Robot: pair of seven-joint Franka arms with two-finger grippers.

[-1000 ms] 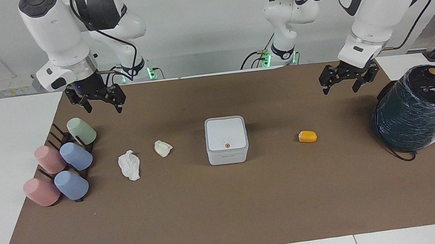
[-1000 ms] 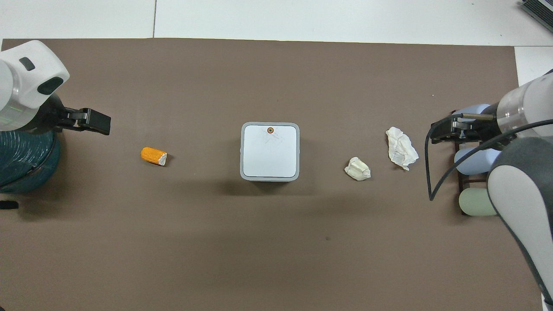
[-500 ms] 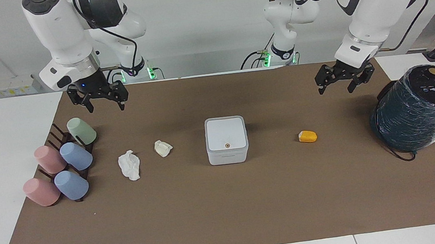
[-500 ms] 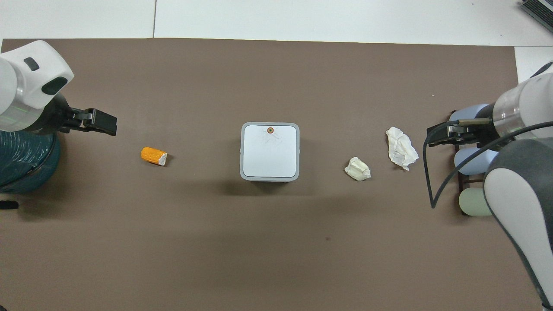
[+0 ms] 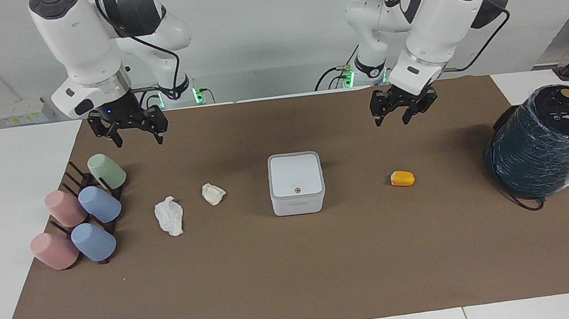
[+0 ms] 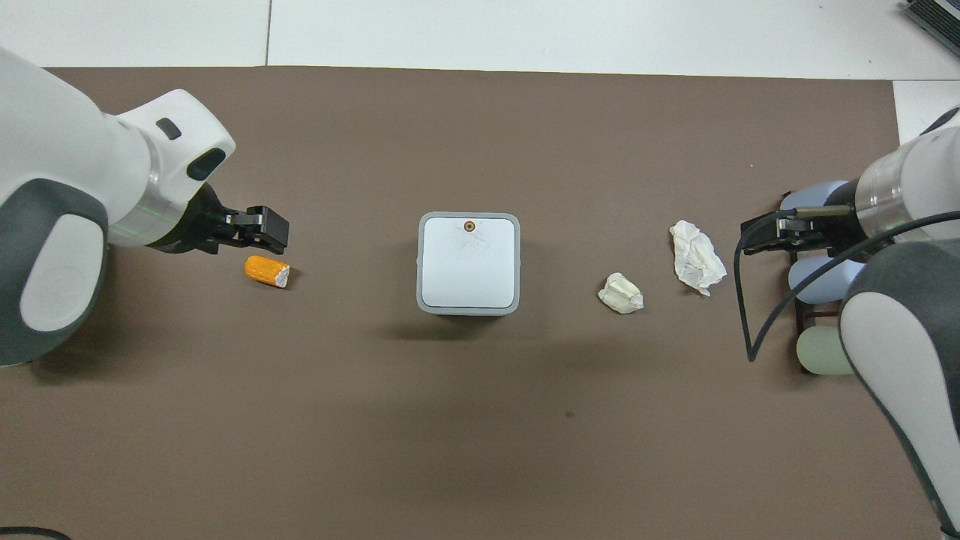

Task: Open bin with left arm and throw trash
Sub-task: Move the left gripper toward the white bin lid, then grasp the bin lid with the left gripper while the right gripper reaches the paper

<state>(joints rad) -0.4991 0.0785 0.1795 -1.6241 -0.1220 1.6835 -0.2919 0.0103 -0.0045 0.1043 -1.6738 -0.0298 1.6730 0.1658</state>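
Three bits of trash lie beside the bin [image 5: 296, 183]: a crumpled tissue [image 5: 169, 216] and a cream wad [image 5: 213, 194] toward the right arm's end, an orange lump [image 5: 402, 179] toward the left arm's, its long axis along the table's length. The bin is white, square, lid shut, its brown button on the edge farthest from the robots. Left gripper [image 5: 390, 118] hangs over the mat near the lump, fingers apart. Right gripper [image 5: 137, 139] waits above the cups [image 5: 82, 218], fingers apart.

Over the last second the left gripper [image 5: 390, 116] has swung away from the dark film-wrapped cylinder [image 5: 547, 142] toward the middle of the table, and now hangs in the air above the mat close by the orange-yellow lump [image 5: 402, 179]. The right gripper [image 5: 138, 137] stayed almost still above the cups.
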